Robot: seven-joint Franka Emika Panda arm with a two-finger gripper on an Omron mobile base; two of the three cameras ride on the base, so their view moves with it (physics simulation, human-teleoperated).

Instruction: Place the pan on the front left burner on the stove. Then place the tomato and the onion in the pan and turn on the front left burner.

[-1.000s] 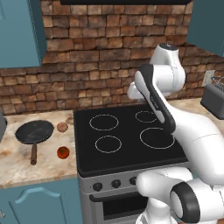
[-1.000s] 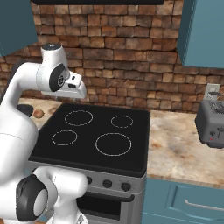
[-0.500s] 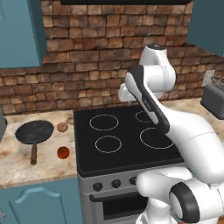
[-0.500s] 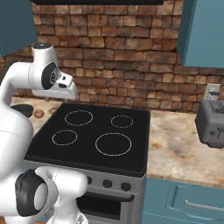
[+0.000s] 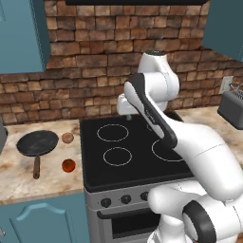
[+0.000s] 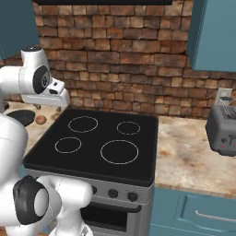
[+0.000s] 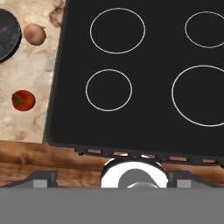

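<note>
The dark pan lies on the counter left of the stove, its wooden handle toward the front. The tan onion sits just right of the pan. The red tomato is nearer the front edge. The front left burner is bare. My gripper hangs high over the rear left of the cooktop, pointing down, open and empty. From the hand, the wide-apart fingertips show low in frame, with the burner, tomato, onion and the pan's edge below.
A grey toaster stands on the counter right of the stove. Black knobs line the steel front. A brick wall runs behind, with blue cabinets above on both sides. My own arm reaches across the right half of the cooktop.
The arm has swung left, carrying the hand from above the rear right of the cooktop toward the rear left. The jaws stay open. Pan, onion and tomato have not moved.
</note>
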